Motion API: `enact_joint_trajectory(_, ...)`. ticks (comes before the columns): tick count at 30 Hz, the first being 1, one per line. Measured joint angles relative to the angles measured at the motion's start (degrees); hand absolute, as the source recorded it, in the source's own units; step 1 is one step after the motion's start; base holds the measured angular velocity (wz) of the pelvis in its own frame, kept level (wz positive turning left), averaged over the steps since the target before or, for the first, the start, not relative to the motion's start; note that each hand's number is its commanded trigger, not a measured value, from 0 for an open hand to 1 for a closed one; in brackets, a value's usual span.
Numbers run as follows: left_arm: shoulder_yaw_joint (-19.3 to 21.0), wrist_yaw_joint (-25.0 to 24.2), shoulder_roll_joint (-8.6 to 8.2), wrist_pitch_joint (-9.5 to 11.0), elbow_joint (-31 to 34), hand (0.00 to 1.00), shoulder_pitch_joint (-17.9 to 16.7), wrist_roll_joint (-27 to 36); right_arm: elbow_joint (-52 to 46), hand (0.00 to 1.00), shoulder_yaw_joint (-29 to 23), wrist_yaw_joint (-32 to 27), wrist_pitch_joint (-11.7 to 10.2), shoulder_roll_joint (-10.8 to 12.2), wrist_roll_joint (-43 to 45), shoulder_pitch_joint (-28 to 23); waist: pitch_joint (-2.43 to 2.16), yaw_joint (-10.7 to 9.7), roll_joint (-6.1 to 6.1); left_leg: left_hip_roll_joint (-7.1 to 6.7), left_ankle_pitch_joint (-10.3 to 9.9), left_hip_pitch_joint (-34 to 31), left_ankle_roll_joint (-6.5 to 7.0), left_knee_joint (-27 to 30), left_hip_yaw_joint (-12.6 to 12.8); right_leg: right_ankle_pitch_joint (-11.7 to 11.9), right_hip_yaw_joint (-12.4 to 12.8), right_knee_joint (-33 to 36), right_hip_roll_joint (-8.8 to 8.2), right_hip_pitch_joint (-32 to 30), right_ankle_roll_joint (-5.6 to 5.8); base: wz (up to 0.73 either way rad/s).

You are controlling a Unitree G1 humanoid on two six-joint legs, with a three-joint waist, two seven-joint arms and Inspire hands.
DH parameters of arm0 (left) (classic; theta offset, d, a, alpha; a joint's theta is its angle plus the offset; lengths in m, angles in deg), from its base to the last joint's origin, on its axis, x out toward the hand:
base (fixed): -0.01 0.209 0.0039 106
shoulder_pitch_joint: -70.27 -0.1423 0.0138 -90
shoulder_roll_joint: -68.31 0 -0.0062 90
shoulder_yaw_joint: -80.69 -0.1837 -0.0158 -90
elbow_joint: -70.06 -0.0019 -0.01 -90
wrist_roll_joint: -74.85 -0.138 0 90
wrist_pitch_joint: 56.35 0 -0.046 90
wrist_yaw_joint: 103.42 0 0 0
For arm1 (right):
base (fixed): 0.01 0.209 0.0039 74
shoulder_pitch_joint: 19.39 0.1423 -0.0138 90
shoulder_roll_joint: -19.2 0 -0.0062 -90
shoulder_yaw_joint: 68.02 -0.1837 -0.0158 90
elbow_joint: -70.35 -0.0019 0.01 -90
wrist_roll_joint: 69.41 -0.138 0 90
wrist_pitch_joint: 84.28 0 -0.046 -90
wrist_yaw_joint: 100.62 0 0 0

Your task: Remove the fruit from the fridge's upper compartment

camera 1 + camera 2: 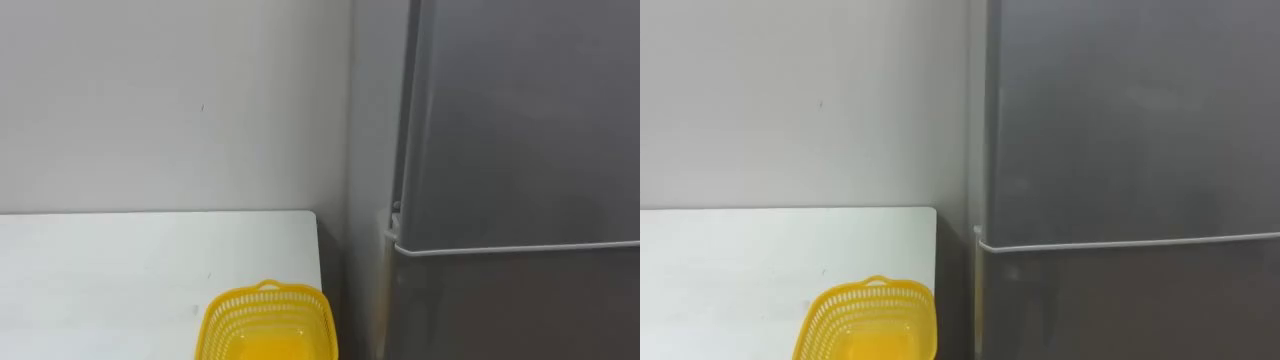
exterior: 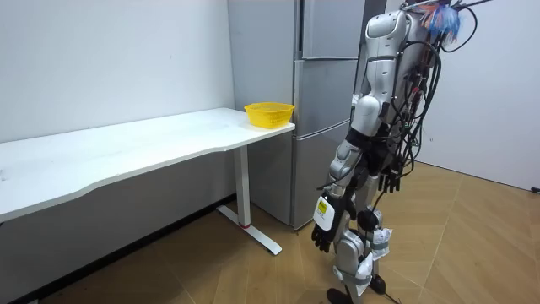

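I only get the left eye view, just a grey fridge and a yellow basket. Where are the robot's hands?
Observer: In the room view its left hand hangs low beside its leg, fingers relaxed, empty.
Operator: And the other one?
Observer: The right hand hangs at its hip, empty too.
Operator: Is it near the fridge?
Observer: It stands on the wooden floor in front of the fridge, neither hand touching it.
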Motion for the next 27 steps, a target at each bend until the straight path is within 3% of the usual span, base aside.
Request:
enact_joint_trajectory(21,0.2,-1.2,0.02,-0.7,0.0,0.00,-0.3,0.3,1.3,0.00,-1.1,-2.5,-0.8,0.0,0.1,-0.2,0.04,0.0,0.08,0.04,0.0,1.0,0.00,-0.7,0.1,0.1,0.8,-0.9,0.06,0.9,0.02,-0.01)
enact_joint_trajectory(24,0.1,-0.9,-0.02,-0.8,-0.6,0.00,0.2,1.4,1.3,0.00,-0.8,-2.6,-0.8,0.1,-0.4,-0.4,0.04,0.0,0.15,0.04,0.0,1.0,-0.01,-0.8,0.2,0.1,0.8,-0.9,0.07,0.9,0.02,0.00)
enact_joint_trajectory(27,0.2,0.2,-0.01,-0.8,-1.2,0.00,0.4,6.4,1.4,0.00,-0.4,-3.3,-0.8,0.1,-0.8,-0.3,0.03,0.0,0.18,0.03,0.0,1.0,-0.01,-0.8,0.2,0.1,0.8,-0.9,0.17,1.0,0.02,0.00)
